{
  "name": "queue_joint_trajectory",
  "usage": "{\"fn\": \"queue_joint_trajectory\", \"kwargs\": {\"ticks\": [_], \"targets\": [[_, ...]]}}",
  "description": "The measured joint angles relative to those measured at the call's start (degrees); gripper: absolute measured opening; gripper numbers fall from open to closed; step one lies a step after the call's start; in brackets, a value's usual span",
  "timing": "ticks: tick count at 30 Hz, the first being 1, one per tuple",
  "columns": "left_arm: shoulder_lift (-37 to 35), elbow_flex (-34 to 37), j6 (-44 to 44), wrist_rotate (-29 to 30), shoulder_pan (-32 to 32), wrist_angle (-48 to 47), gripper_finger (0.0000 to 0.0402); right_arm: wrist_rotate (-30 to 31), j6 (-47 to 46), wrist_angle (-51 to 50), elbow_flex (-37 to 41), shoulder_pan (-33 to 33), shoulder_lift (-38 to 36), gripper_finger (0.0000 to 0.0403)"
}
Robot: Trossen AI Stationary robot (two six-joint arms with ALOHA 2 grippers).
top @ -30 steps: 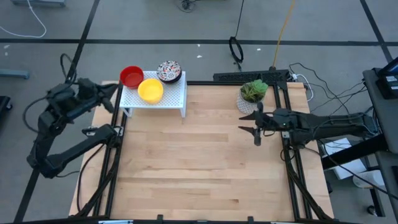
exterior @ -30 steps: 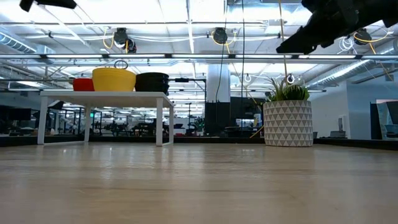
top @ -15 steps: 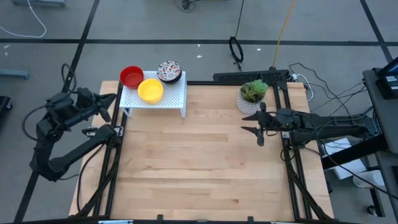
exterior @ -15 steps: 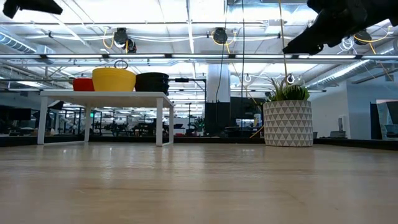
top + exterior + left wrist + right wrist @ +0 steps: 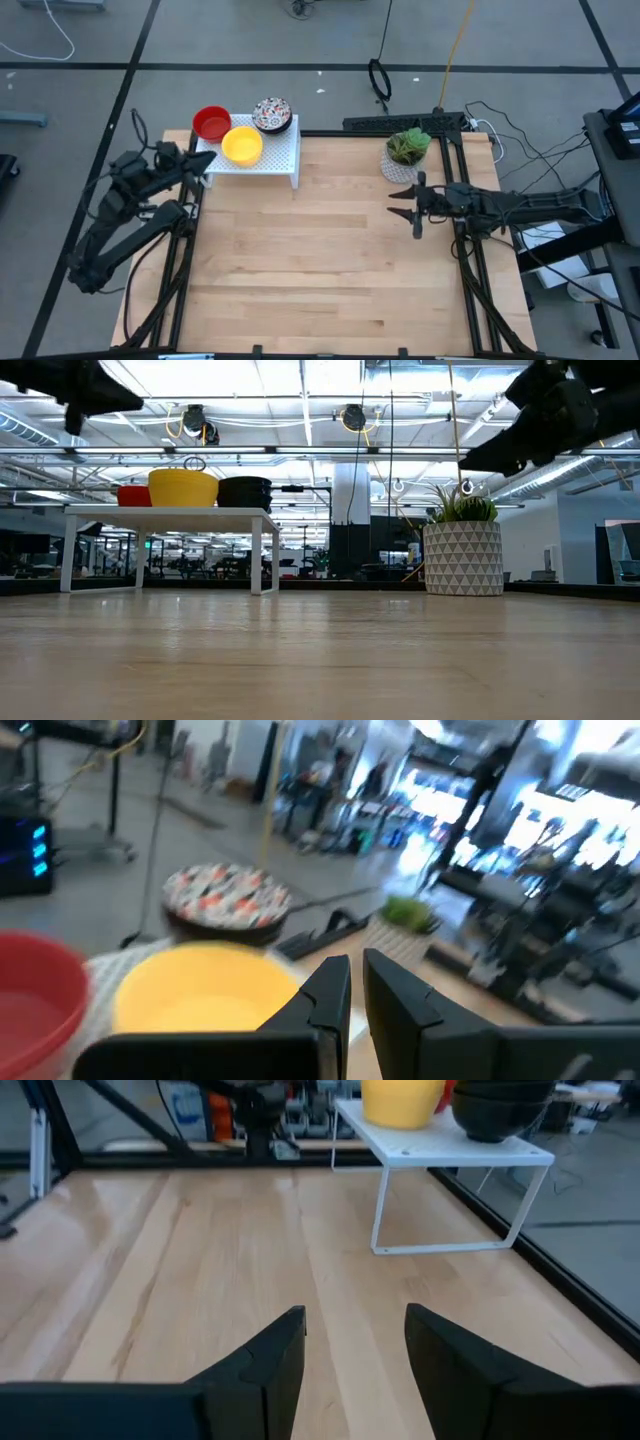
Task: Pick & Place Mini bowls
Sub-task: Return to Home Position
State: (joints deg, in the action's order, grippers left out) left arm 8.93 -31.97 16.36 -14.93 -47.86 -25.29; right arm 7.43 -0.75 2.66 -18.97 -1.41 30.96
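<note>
- Step in hand: judged to be the left arm's reach toward the rack. The red bowls [image 5: 211,123], yellow bowls [image 5: 241,145] and speckled bowls [image 5: 272,113] all sit on top of the rack [image 5: 283,157].
- Next move: left arm needs to keep reaching in toward the rack without brushing it.
- Left claw [image 5: 357,965]: just beside the rack's end, fingers nearly together, holding nothing.
- Right claw [image 5: 355,1320]: well apart from the rack, fingers part open, empty, touching nothing.
</note>
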Motion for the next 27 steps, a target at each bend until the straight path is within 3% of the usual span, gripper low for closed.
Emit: {"fn": "queue_joint_trajectory", "kwargs": {"ticks": [7, 18, 27], "targets": [[0.00, 8.62, 2.65, -3.20, 0.00, 14.31, 0.0035, 0.01, -0.11, 12.76, 8.68, 0.00, -3.43, 0.0160], [0.00, 18.62, 1.78, -3.74, 1.01, 24.49, 0.0035, 0.01, -0.14, 21.88, 14.91, 0.00, -5.64, 0.0160], [0.00, 25.70, -6.40, -14.36, 8.36, 32.43, 0.0035, 0.31, -0.13, 21.99, 15.41, 0.02, -5.69, 0.0160]]}}
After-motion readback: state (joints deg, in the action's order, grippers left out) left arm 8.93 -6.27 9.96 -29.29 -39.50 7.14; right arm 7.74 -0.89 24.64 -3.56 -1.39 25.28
